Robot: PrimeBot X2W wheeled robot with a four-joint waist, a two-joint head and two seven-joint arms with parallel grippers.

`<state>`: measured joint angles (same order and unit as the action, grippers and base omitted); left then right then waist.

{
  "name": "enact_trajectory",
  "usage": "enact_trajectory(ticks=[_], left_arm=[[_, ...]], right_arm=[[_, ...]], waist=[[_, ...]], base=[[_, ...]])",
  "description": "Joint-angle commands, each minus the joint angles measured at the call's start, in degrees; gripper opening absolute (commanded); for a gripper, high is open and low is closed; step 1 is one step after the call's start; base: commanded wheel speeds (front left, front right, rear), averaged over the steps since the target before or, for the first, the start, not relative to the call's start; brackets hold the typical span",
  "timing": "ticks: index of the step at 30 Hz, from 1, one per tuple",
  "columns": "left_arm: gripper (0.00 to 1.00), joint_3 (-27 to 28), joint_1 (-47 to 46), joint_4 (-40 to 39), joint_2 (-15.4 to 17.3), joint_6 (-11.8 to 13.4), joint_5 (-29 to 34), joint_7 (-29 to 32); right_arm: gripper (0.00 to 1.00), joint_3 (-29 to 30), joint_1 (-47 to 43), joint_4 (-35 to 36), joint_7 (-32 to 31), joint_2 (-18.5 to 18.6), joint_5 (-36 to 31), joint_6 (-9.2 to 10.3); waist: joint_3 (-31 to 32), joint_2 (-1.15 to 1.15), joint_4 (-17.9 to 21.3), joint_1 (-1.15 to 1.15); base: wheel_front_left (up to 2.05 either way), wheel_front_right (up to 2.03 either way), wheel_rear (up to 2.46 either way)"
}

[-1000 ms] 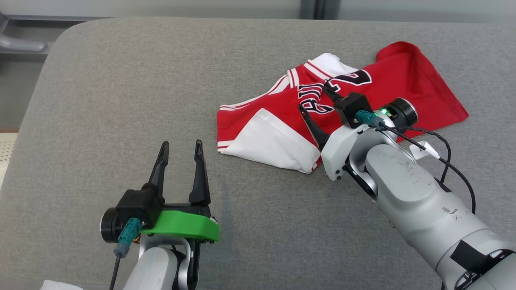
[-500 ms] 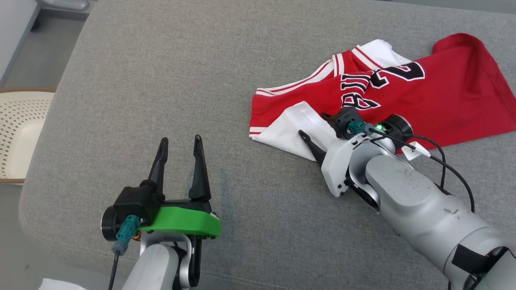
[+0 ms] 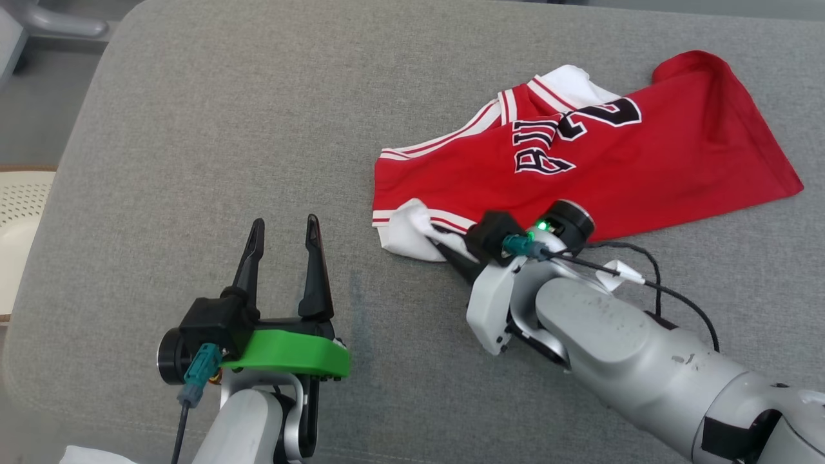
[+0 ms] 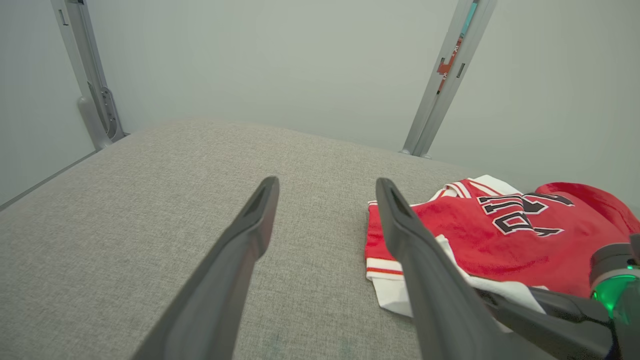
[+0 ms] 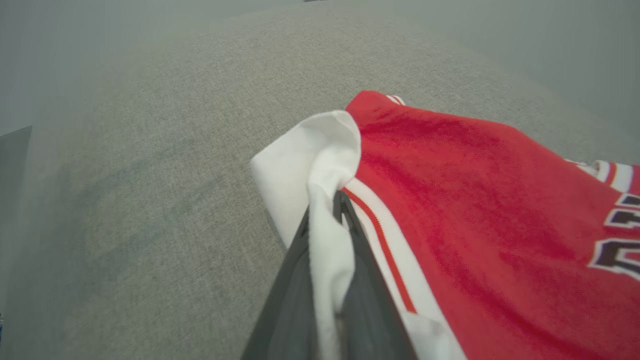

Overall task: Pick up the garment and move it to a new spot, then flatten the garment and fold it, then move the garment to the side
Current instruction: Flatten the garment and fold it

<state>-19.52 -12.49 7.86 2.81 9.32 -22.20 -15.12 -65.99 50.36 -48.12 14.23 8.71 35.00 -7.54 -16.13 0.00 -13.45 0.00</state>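
Note:
The garment [image 3: 619, 167] is a red basketball jersey with white trim and dark lettering, lying crumpled on the right half of the grey cushion [image 3: 258, 129]. My right gripper [image 3: 432, 240] is shut on the white fabric at the jersey's near left corner; in the right wrist view the white cloth [image 5: 325, 200] is bunched between the two dark fingers. My left gripper [image 3: 283, 225] stands open above bare cushion, left of the jersey, nothing between its fingers. The left wrist view shows the garment [image 4: 500, 240] to the right of the open fingers [image 4: 240, 260].
The grey cushion's left edge and rounded far left corner drop to the floor. A pale perforated basket [image 3: 19, 219] sits on the floor at the far left. Metal uprights [image 4: 440, 80] stand behind the cushion. A black cable [image 3: 651, 277] trails from my right wrist.
My right gripper has moved down and left to the jersey's white corner and shut on it, bunching the cloth. The head camera shifted. The left gripper stays open and still.

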Motion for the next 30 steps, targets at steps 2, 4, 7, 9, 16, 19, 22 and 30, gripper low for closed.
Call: enact_trajectory(ticks=[2, 4, 7, 9, 16, 19, 22, 30], left_arm=[[1.0, 0.27, -0.09, 0.28, 0.17, -0.22, 0.3, -0.02], [1.0, 0.5, 0.15, 0.36, 0.17, -0.17, 0.5, -0.03], [1.0, 1.02, 0.8, 0.41, 0.17, -0.18, 0.84, -0.03], [1.0, 1.42, 1.14, 0.57, 0.17, -0.33, 1.17, -0.03], [1.0, 2.3, 1.38, 1.42, 0.17, -1.09, 2.28, -0.03], [1.0, 2.45, 1.52, 2.17, 0.18, -1.29, 2.47, -0.02], [1.0, 2.63, 1.88, 3.1, 0.18, -1.57, 2.16, -0.03], [1.0, 3.11, 3.96, 4.99, 0.18, -2.22, 1.16, -0.03]], right_arm=[[0.0, -1.55, -1.78, 2.15, 0.63, -0.12, -0.62, 0.11], [0.34, -2.09, -3.12, 4.25, 0.88, -0.18, -0.77, 0.11], [1.0, -1.37, -5.11, 7.55, 1.04, 0.03, -0.78, 0.11], [1.0, 0.1, -6.44, 10.41, 0.99, 0.45, -1.43, 0.11], [1.0, 10.38, -12.68, 18.12, 0.99, 2.45, -6.55, 0.11], [1.0, 18.04, -16.49, 19.68, 0.97, 2.36, -9.06, 0.11], [1.0, 27.09, -20.22, 20.81, 0.98, 2.23, -12.63, 0.11], [1.0, 49.07, -30.65, 25.66, 0.97, 0.18, -21.65, 0.1]], waist=[[0.77, 0.0, 0.86, 0.0], [1.21, 0.0, 1.39, 0.0], [1.92, 0.0, 2.51, 0.0], [2.37, 0.0, 3.41, 0.0], [4.47, 0.0, 7.04, 0.0], [5.6, 0.0, 8.44, 0.0], [6.92, 0.0, 9.77, 0.0], [9.96, 0.0, 11.5, 0.0]], base=[[0.0, 0.0, 0.0], [0.0, 0.0, 0.0], [0.0, 0.0, 0.0], [0.0, 0.0, 0.0], [0.0, 0.0, 0.0], [0.0, 0.0, 0.0], [0.0, 0.0, 0.0], [0.0, 0.0, 0.0]])
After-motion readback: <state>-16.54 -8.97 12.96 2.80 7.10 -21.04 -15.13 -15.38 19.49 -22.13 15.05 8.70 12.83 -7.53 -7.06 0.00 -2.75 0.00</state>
